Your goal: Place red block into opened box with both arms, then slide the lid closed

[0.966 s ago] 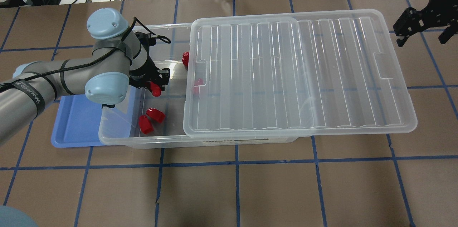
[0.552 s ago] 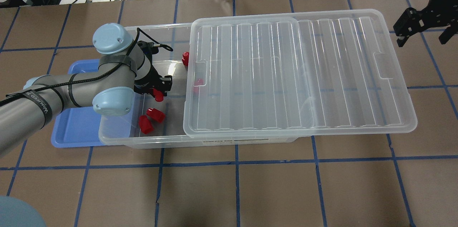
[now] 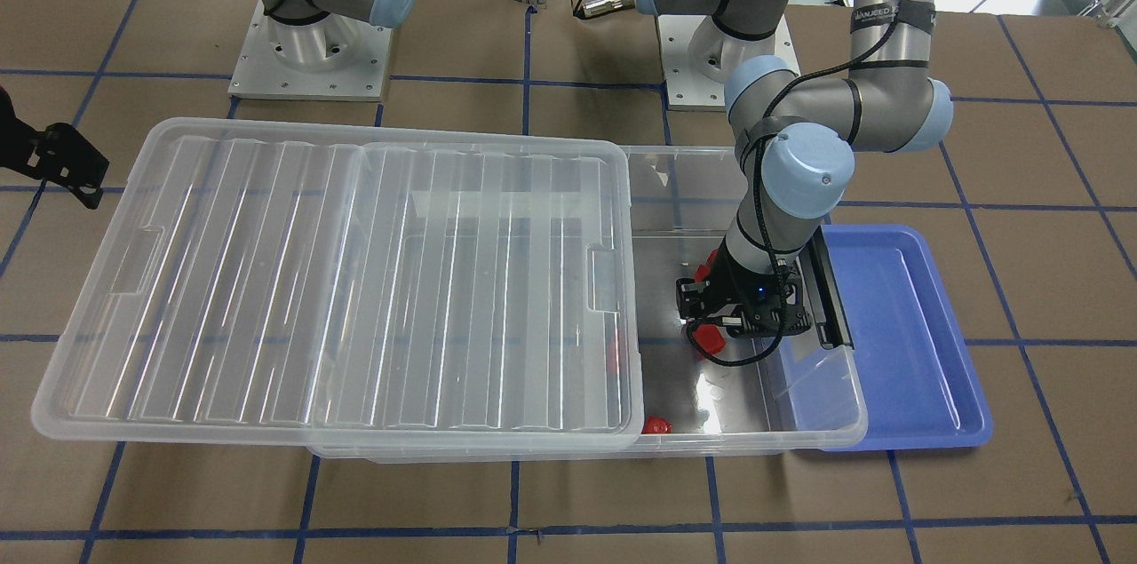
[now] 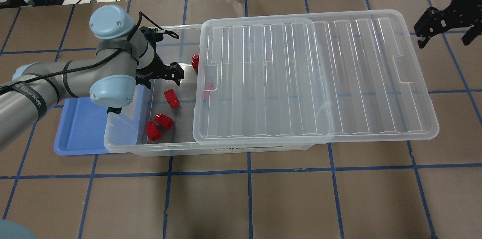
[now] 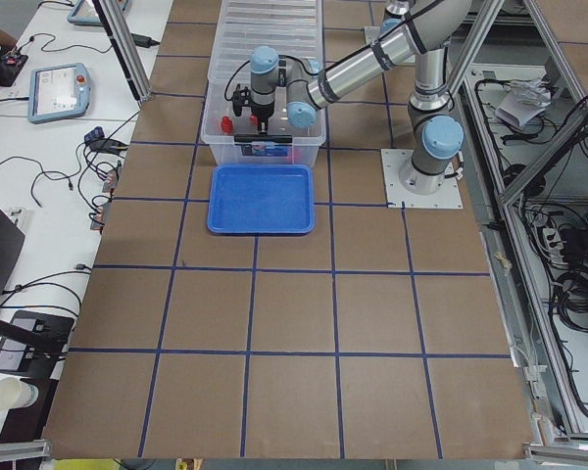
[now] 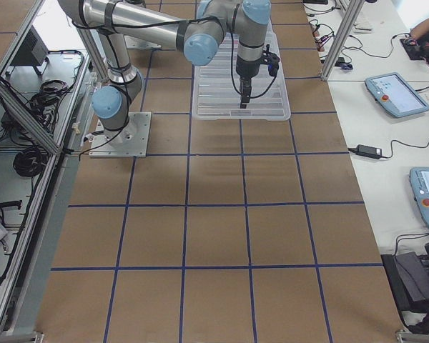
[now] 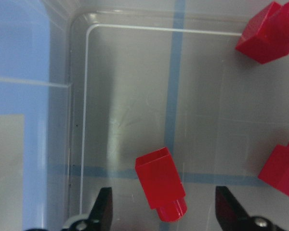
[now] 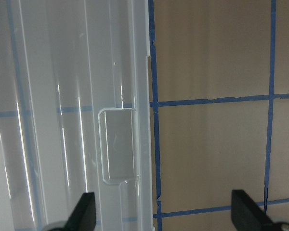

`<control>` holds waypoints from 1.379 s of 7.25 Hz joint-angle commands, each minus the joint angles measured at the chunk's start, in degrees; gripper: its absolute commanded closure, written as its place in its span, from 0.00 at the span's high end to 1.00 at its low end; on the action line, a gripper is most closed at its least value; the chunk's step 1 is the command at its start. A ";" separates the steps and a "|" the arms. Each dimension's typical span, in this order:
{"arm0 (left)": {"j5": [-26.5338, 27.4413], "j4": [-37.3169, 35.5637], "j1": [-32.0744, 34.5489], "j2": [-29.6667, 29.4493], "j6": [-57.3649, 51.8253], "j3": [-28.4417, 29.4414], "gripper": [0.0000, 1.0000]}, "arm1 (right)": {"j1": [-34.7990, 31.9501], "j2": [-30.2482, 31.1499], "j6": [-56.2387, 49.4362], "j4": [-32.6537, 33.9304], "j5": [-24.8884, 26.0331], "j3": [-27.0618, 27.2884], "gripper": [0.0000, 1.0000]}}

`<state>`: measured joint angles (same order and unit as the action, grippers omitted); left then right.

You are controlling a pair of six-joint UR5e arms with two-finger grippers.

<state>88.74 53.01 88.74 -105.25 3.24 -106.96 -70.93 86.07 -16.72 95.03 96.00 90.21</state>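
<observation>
My left gripper hangs open well above the floor of the clear box, at its uncovered left end. A red block lies on its side on the box floor. In the left wrist view this red block lies free below the spread fingertips. Two more red blocks sit near the box's front wall and another by the lid's edge. The ribbed clear lid covers the rest of the box and overhangs to the right. My right gripper is open, hovering beyond the lid's right end.
A blue tray lies against the box's left end, partly under my left arm. In the right wrist view the lid's end notch lies left of bare brown table with blue tape lines. Cables run along the far table edge.
My left gripper has opened and let go of the red block, which now lies on the box floor. The gripper has drawn back toward the far wall. The right arm has not moved.
</observation>
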 commanded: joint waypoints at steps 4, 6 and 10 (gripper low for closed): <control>0.20 37.01 0.29 8.91 0.01 20.08 1.00 | 0.18 -0.81 -0.16 0.24 0.24 0.58 1.00; 0.72 39.97 1.17 11.46 0.10 21.96 1.00 | 2.09 -3.34 -0.25 3.66 4.51 0.75 1.00; 0.55 38.93 1.00 14.28 -0.69 19.69 1.00 | 4.66 -6.53 0.10 4.46 6.57 3.90 1.00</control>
<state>89.61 92.24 89.87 -91.36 2.71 -85.88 -66.46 79.71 -16.68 99.30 102.77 92.64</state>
